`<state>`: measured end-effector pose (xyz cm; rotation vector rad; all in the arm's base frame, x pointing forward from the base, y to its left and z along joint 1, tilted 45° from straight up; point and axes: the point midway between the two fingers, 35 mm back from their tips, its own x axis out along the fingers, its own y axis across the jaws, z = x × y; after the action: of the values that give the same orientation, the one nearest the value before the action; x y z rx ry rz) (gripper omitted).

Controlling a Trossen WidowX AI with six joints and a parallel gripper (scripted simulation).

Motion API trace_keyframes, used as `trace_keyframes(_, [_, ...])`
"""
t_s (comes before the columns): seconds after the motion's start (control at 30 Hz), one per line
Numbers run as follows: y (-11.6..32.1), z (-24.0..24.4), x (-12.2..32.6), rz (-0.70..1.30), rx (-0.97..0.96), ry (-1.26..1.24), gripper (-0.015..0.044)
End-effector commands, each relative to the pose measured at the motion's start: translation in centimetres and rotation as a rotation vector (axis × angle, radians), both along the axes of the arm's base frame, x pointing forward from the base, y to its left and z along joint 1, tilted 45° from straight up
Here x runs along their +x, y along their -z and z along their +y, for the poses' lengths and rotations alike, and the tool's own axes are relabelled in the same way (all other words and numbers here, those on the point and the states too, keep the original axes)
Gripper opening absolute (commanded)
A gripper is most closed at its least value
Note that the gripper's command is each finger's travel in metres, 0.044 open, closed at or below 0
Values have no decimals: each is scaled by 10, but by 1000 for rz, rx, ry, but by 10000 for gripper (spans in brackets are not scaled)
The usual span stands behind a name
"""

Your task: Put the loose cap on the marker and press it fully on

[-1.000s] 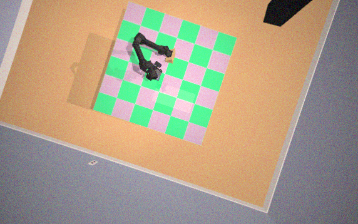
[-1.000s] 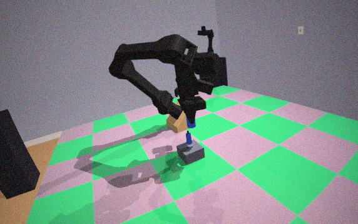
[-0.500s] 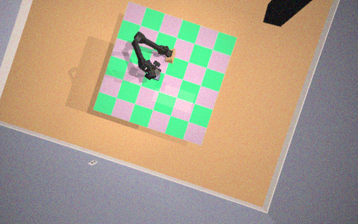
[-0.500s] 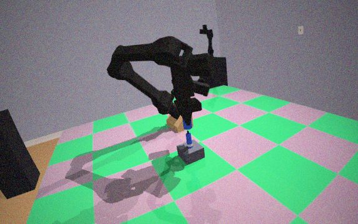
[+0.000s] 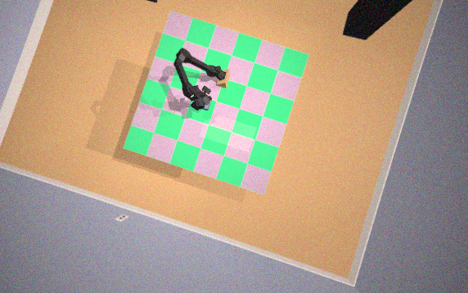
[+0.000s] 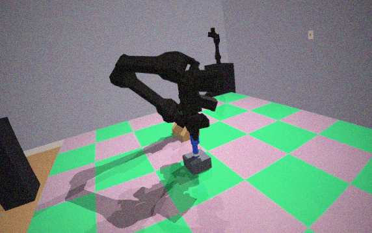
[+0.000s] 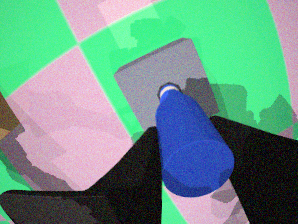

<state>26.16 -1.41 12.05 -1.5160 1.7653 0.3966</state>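
My gripper (image 5: 203, 103) (image 6: 194, 136) (image 7: 183, 129) points down, shut on the blue cap (image 6: 194, 139) (image 7: 195, 150), directly above the holder block (image 6: 197, 164) (image 7: 142, 80). The blue marker (image 6: 195, 150) stands upright in the grey block, with a pale band at its foot. In the exterior view the cap and marker are in line, and the cap's lower end meets or surrounds the marker's upper part. The marker's tip is hidden. I cannot tell how far down the cap sits or whether it is fully on. The fingers are clear of the block.
A tan wooden piece (image 5: 223, 83) (image 6: 179, 131) (image 7: 7, 119) is by the arm's base, left of the block in the wrist view. The checkered table top (image 5: 245, 123) (image 6: 276, 182) carries the block. Large dark objects (image 5: 368, 20) (image 6: 14, 163) stand farther off.
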Motion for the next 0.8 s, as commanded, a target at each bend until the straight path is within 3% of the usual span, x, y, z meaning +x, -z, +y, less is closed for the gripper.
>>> trace_keyframes(0.0, [2, -5, 0, -10, 0, -3, 0])
trace_keyframes(0.63, [20, -24, -1, -10, -3, -3, 0])
trace_keyframes(0.77, [20, -22, -1, -4, -4, 1, 105])
